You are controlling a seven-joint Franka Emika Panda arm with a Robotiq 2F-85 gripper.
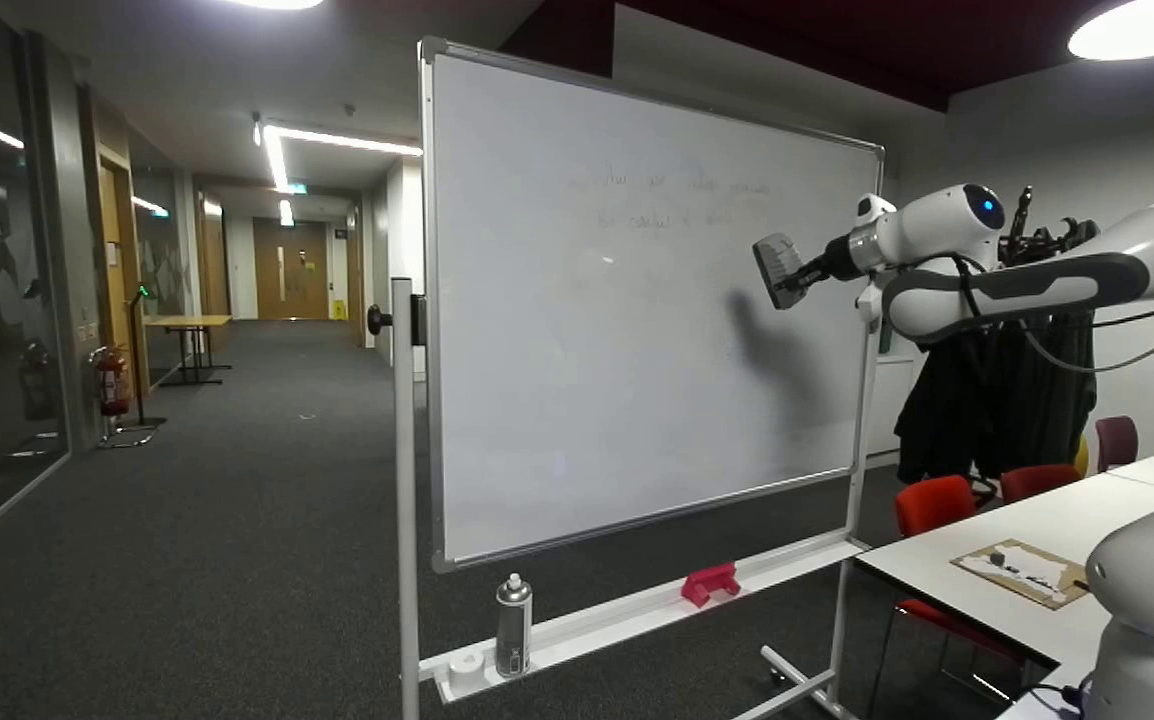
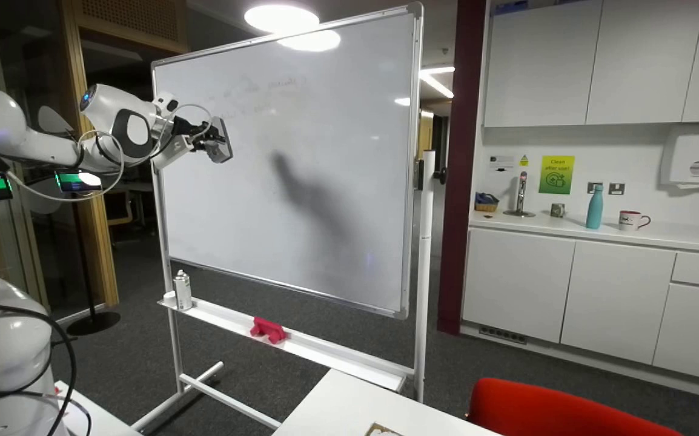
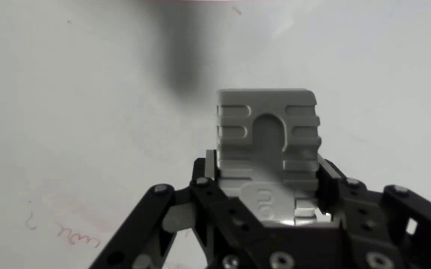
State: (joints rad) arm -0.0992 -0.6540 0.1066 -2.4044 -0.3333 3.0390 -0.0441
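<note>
Closest to the lens in the wrist view, a black gripper (image 3: 269, 164) reaches up from the bottom edge, its fingers (image 3: 210, 164) parted only by the width of a grey eraser (image 3: 267, 140) and pressed to its two sides. Nothing else is in the grip. The eraser sits right of centre there, ribbed back toward the camera; in an exterior view it shows at the upper right (image 1: 785, 265), tilted, in front of a whiteboard (image 1: 577, 400). A dark shadow (image 3: 183, 71) ends to the upper left of the eraser without meeting it, so eraser and whiteboard look apart (how wide the gap is, I cannot tell). Red scribble (image 3: 79, 237) marks the wrist view's lower left.

Trouble would most likely start with that hold. The fingers clasp the eraser's lower half in the wrist view, and the upper end sticks out past them, so pressure on that free end could twist it or work it loose. A slanted approach might let one edge alone touch. Too hard a push could rock the whiteboard on its stand (image 1: 404, 450), and the jolt might topple the spray can (image 1: 514, 630) upright on the tray (image 1: 627, 622), bottom centre of an exterior view.
</note>
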